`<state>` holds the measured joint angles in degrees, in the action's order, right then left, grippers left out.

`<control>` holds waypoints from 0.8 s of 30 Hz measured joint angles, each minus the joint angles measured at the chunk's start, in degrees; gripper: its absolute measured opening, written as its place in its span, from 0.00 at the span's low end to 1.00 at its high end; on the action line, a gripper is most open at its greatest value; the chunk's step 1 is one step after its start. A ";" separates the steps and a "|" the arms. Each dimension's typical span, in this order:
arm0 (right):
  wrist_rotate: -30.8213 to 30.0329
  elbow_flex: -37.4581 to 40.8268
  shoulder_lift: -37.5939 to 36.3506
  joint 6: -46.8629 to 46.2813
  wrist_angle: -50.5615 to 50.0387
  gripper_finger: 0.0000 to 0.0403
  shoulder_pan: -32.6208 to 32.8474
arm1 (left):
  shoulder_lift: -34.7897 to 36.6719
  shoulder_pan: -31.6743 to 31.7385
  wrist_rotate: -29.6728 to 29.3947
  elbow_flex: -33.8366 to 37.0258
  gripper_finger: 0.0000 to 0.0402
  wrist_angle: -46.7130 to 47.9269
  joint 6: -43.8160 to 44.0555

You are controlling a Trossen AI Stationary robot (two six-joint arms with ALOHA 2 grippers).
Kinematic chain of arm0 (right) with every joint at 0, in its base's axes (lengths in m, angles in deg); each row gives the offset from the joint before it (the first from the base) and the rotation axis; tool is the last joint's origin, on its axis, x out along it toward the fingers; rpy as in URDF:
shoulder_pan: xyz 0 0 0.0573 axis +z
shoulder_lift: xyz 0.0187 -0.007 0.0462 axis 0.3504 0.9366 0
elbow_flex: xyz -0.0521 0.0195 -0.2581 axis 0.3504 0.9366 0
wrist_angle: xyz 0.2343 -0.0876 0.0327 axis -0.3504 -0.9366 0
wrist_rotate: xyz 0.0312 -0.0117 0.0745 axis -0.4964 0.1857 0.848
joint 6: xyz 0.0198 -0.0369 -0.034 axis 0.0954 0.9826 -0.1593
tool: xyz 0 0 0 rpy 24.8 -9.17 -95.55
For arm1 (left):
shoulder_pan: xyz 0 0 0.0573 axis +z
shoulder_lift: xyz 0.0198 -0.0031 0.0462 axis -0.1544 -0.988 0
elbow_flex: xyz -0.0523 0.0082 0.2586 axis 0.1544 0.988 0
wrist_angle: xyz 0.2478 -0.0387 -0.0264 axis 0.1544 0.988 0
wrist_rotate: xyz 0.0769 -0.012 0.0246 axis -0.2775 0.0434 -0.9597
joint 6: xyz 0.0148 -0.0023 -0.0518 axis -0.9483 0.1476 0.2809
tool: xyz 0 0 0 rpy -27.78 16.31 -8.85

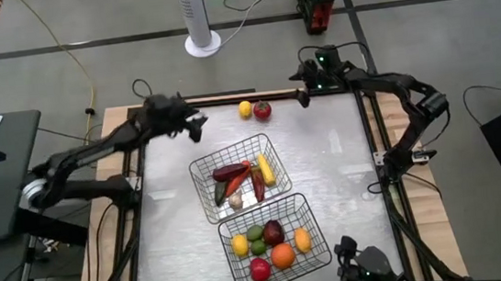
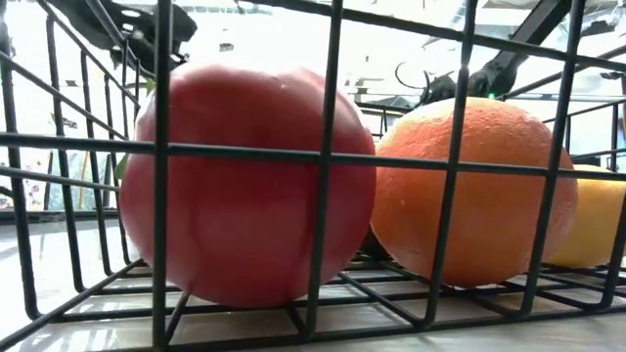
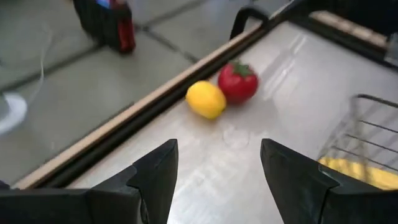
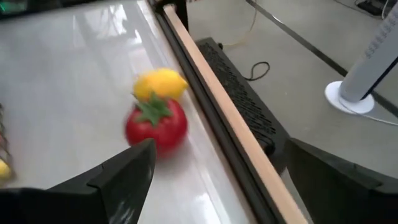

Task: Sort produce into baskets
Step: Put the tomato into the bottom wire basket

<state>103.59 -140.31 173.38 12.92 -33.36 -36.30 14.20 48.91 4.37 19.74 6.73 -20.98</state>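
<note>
two pieces of produce sit loose at the far edge of the table: a lemon (image 1: 245, 110) and a tomato (image 1: 262, 111), touching each other, right against the wooden rail (image 1: 228, 98). the rest is already in my two baskets. the upper basket (image 1: 200, 169), tilted on the table, holds a dark eggplant (image 1: 229, 172), a red pepper (image 1: 259, 186), a yellow corn cob (image 1: 266, 168) and a pale garlic bulb (image 1: 235, 200). the lower basket (image 1: 312, 219), just beside it and nearer the front, holds a red apple (image 1: 260, 269), an orange (image 1: 283, 255), two yellow lemons, a lime (image 1: 255, 233) and a dark red fruit. my left gripper (image 1: 199, 122) hangs above the table to the left of the loose pair, fingers (image 3: 155, 177) partly apart with nothing between them, facing the lemon and tomato. my right gripper (image 1: 303, 98) is at the rail just to the right of the tomato, fingers (image 4: 124, 174) spread wide and holding nothing.
</note>
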 joint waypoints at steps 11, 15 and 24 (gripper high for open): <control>-2.08 0.00 -5.69 -6.05 -0.92 0.93 2.77 | -30.47 5.49 5.45 -34.73 0.54 22.93 4.02; -2.10 0.00 -8.49 -5.98 -3.50 0.93 3.21 | -39.07 4.96 5.59 -47.40 0.54 31.95 4.39; -2.18 0.00 -13.21 -5.37 -7.10 0.93 3.18 | -53.72 4.83 8.80 -66.36 0.54 42.77 2.38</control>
<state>101.42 -140.31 160.17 7.56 -40.47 -33.11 -39.52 53.74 13.17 -46.62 49.50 -18.59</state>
